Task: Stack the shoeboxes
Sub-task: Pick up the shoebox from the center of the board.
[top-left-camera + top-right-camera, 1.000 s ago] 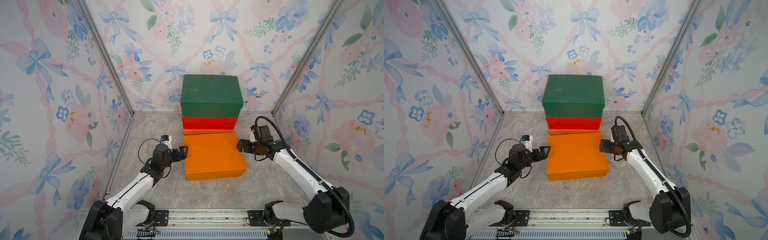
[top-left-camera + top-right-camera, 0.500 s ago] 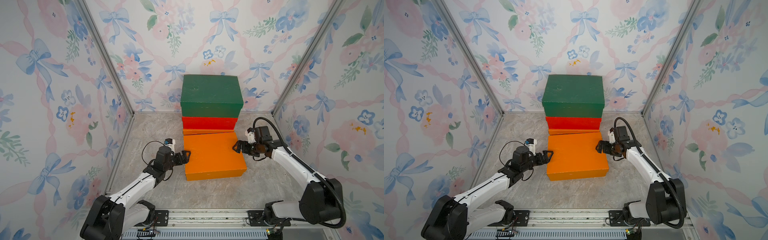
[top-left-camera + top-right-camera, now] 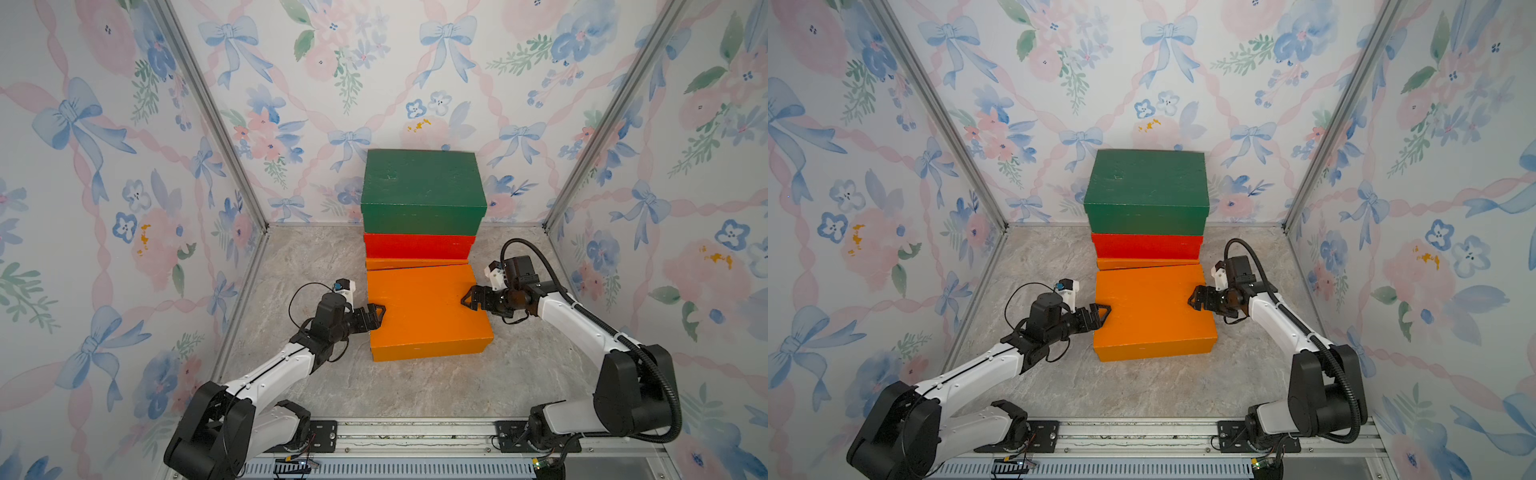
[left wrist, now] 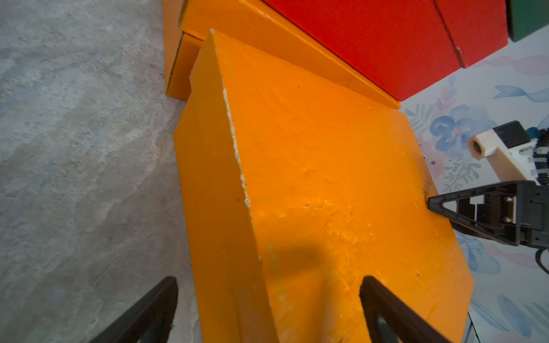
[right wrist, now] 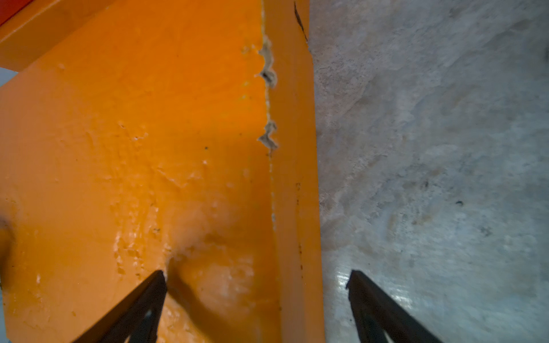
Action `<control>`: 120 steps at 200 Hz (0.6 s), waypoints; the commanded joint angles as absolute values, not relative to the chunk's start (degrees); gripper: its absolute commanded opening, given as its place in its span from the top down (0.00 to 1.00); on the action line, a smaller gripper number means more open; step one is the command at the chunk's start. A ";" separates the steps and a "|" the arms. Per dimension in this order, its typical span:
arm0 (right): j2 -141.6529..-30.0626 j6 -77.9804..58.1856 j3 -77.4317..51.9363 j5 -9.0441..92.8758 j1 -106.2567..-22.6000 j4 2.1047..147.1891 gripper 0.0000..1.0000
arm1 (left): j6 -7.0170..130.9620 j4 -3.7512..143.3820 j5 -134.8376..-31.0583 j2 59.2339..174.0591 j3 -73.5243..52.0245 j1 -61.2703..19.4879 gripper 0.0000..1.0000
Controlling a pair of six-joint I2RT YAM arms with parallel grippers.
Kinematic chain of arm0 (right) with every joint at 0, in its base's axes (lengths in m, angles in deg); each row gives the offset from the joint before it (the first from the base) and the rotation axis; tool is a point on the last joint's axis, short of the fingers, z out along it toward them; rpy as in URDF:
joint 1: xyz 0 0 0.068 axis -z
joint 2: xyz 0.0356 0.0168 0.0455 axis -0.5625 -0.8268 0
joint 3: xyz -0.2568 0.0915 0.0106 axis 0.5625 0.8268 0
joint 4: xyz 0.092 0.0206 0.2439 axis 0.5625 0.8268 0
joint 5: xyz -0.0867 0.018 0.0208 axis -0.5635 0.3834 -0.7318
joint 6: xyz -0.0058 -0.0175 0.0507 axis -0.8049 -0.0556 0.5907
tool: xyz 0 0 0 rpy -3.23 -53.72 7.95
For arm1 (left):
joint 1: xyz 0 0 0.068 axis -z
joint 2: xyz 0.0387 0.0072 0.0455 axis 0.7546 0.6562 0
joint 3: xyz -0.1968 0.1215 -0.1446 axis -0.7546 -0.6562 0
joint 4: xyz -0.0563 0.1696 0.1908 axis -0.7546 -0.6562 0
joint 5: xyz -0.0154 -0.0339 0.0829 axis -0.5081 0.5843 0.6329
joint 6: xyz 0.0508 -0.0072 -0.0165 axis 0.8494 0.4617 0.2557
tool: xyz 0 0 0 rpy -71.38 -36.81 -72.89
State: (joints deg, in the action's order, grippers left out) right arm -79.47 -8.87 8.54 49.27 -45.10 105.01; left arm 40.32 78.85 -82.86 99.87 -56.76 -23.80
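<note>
Against the back wall a dark green shoebox (image 3: 422,183) (image 3: 1146,183) sits on a red one (image 3: 419,246) (image 3: 1146,246), which rests on an orange one (image 3: 411,264) (image 3: 1142,263). A second orange shoebox (image 3: 424,311) (image 3: 1150,311) (image 4: 326,178) (image 5: 133,148) lies flat on the floor in front of that stack. My left gripper (image 3: 376,314) (image 3: 1100,314) (image 4: 269,280) is open at its left edge, one finger over the lid and one outside the side wall. My right gripper (image 3: 469,298) (image 3: 1196,297) (image 5: 256,273) is open the same way at its right edge.
The grey marbled floor (image 3: 316,266) (image 3: 1237,374) is boxed in by flowered walls on the left, back and right. Metal corner posts (image 3: 216,124) stand at the back corners. A rail with the arm bases (image 3: 415,432) runs along the front.
Both grippers have moved inward to the front orange shoebox and now straddle its left and right edges. The shoeboxes have not moved.
</note>
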 commanded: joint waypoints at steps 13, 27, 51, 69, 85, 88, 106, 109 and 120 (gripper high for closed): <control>-80.55 -9.12 10.03 50.65 -44.75 104.10 0.06 | 39.81 80.54 -84.39 100.98 -57.09 -23.24 0.02; -80.42 -8.94 10.39 50.98 -44.76 103.82 0.07 | 39.68 80.81 -84.65 101.10 -56.96 -23.13 0.02; -80.31 -8.59 10.87 51.92 -44.98 103.49 0.09 | 39.39 81.25 -85.00 101.33 -56.88 -22.99 0.03; -80.16 -8.30 11.19 52.15 -45.59 103.23 0.10 | 39.20 81.49 -85.30 101.61 -56.87 -22.84 0.03; -79.96 -8.06 11.53 52.14 -46.28 103.11 0.10 | 39.20 81.68 -85.52 101.94 -56.61 -22.67 0.04; -79.92 -8.04 11.66 52.15 -46.38 103.11 0.11 | 39.20 81.65 -85.57 102.01 -56.54 -22.56 0.04; -79.53 -7.73 11.97 52.33 -47.12 102.94 0.11 | 39.24 81.71 -86.00 102.52 -56.08 -22.29 0.04; -79.44 -7.69 11.95 52.25 -47.26 102.98 0.11 | 39.24 81.71 -86.10 102.60 -56.00 -22.22 0.05; -79.19 -7.62 11.96 52.30 -47.66 103.15 0.11 | 39.38 81.71 -86.19 102.76 -55.81 -22.01 0.05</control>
